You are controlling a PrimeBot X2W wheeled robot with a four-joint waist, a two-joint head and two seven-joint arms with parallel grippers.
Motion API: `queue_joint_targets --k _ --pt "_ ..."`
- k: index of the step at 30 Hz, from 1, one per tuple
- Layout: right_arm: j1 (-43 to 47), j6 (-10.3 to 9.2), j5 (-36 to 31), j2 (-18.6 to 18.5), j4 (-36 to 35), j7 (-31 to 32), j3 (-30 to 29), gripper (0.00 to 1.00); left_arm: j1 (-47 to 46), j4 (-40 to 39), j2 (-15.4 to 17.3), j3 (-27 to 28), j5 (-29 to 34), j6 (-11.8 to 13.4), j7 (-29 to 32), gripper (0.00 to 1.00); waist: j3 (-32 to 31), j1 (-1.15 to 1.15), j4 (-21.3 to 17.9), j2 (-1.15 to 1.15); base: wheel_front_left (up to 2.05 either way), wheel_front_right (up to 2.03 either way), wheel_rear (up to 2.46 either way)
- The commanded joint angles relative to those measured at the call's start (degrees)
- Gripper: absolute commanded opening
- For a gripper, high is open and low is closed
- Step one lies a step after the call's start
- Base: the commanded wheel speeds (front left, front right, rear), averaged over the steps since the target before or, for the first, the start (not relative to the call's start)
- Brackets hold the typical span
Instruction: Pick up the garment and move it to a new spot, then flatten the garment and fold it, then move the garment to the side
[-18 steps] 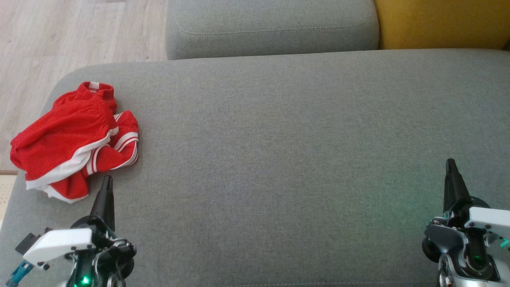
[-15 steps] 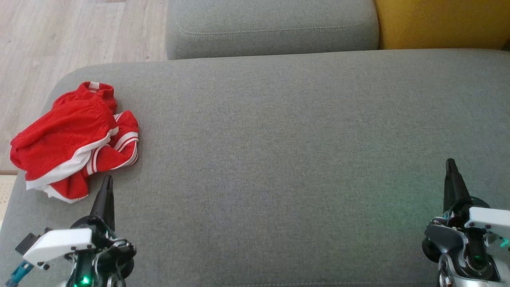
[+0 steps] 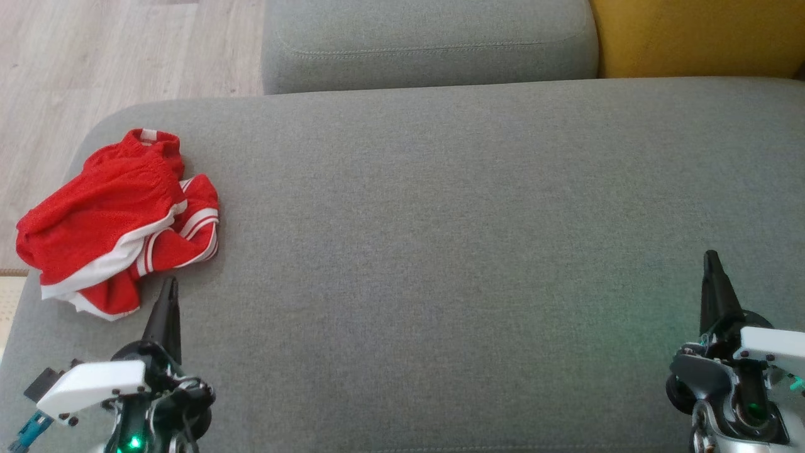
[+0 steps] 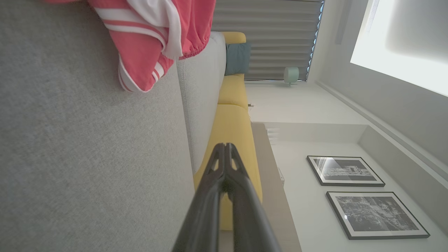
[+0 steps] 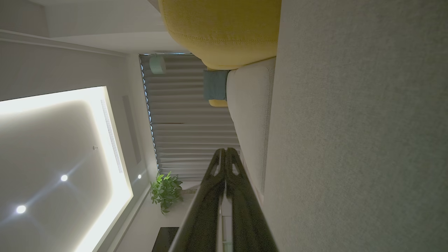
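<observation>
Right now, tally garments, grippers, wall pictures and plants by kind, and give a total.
Garment: 1
Grippers: 2, left gripper and right gripper
Pictures: 2
Plant: 1
Total: 6

From the head, looks steeply down from well above onto the grey seat cushion (image 3: 440, 239), with the grey back cushion (image 3: 427, 44) and yellow cushion (image 3: 692, 38) along the top edge. From the left wrist, rolled sideways, skims low and close over that seat along the left gripper (image 4: 225, 145) toward the back cushion; shares the red shorts (image 3: 107, 214) with the head view. From the right wrist, rolled the opposite way, skims equally low along the right gripper (image 5: 225, 149). Shares seat, back cushion and yellow cushion across all three.
</observation>
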Motion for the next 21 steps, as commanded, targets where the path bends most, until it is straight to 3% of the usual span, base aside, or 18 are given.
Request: queue_joint_targets --k 1,21 --pt "-1.0 -0.05 0.4 -0.3 -2.2 0.3 1.2 0.0 -3.4 -2.2 1.1 2.0 -0.2 -0.4 0.4 0.0 0.0 0.0 0.0 0.0 0.0 0.0 0.0" --pt "-1.0 -0.05 0.4 -0.3 -2.2 0.3 1.2 0.0 -3.4 -2.2 1.1 2.0 -0.2 -0.4 0.4 0.0 0.0 0.0 0.0 0.0 0.0 0.0 0.0"
